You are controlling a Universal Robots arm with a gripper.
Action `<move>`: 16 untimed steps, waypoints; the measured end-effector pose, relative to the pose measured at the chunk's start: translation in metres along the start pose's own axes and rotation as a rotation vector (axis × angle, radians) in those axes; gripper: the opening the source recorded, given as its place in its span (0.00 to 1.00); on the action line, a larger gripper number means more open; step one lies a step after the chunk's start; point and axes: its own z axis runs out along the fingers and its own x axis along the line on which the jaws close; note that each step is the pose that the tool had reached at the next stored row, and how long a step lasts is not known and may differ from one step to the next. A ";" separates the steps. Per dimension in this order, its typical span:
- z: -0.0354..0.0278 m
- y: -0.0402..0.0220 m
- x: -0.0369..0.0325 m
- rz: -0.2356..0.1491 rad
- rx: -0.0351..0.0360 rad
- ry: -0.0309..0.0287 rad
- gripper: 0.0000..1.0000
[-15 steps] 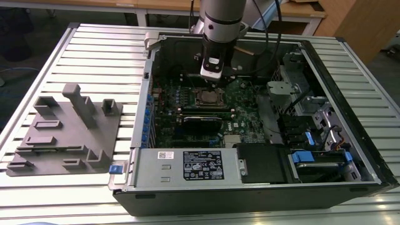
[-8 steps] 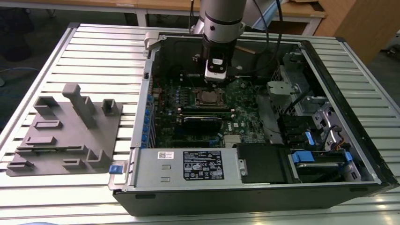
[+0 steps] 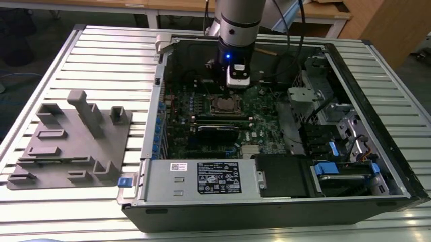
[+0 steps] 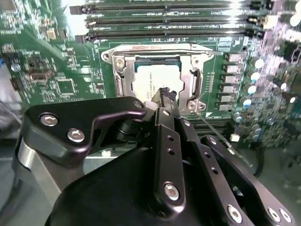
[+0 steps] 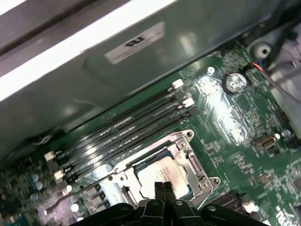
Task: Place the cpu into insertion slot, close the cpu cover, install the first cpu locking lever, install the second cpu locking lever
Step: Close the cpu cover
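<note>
I judge the seating step done. The small flat square cpu with its dull silver-grey face [image 4: 151, 76] lies in the square black insertion slot with a silvery rim [image 3: 225, 106], on the green circuit board [image 3: 266, 113] inside the open black computer case [image 3: 377, 151] on the slatted metal bench [image 3: 101, 55]. The thin silvery square cpu cover [image 4: 194, 81] looks to be lying down around the chip.

So I take the work to be at the cover and levers. A thin wire lever [image 4: 214, 129] slants out from the socket corner and appears unlatched.

My end effector [image 4: 167, 95] is pinched narrow and carries nothing. Its tips hang just over the cpu's edge, beside the cover's rail, and I cannot tell if they touch. I reckon any move here calls for small, careful motion.
</note>
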 end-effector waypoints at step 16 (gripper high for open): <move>0.0018 -0.0001 0.0000 -0.290 0.0037 0.0101 0.11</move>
